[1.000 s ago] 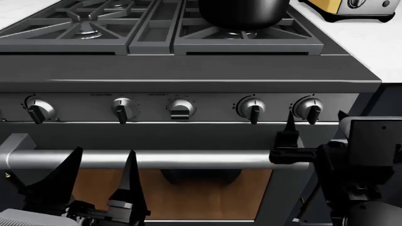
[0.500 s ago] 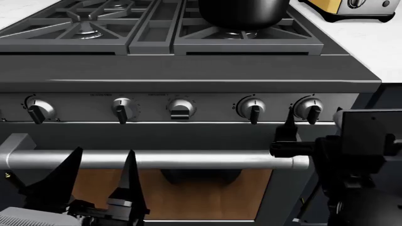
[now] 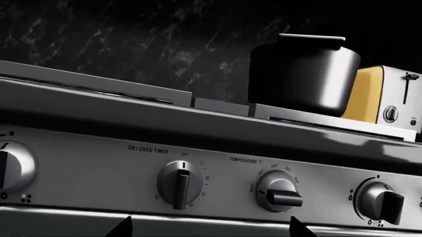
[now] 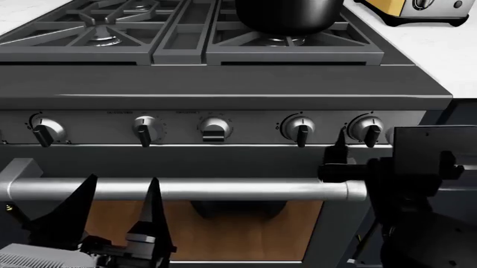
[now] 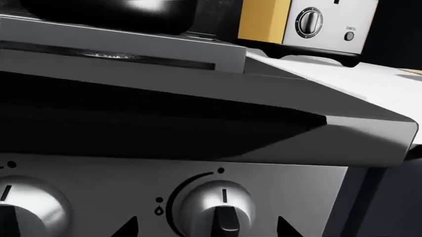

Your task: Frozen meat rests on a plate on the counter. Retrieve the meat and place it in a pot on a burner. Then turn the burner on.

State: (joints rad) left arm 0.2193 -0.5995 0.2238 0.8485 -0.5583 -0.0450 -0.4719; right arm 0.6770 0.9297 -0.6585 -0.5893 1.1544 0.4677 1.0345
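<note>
Stove front fills most of what I can see. Black pot [image 4: 289,14] sits on the right-hand burner [image 4: 287,40], on the cast-iron grate, upright. The pot's inside is not visible from any angle here, so I cannot tell whether the frozen meat is in it; neither meat nor plate appears in these views. White counter [image 4: 447,50] runs to the right of the cooktop, with a yellow-and-chrome toaster [image 4: 417,10] standing on it just beyond the pot.

Control panel below the cooktop: five chrome knobs in a row. Far-right knob [image 4: 367,129] has its black pointer straight down, same as its neighbour [image 4: 300,130].

Right gripper [image 4: 340,153] is held in front of the panel at the far right, a dark fingertip pointing up just below and left of the far-right knob. In the right wrist view that knob [image 5: 219,207] lies centred between two finger tips [image 5: 125,228] spread to either side, so the jaws are parted and holding nothing; the knob is not touched.

Left gripper [image 4: 119,209] hangs low before the oven door handle [image 4: 186,190], its two black fingers splayed apart, empty.
</note>
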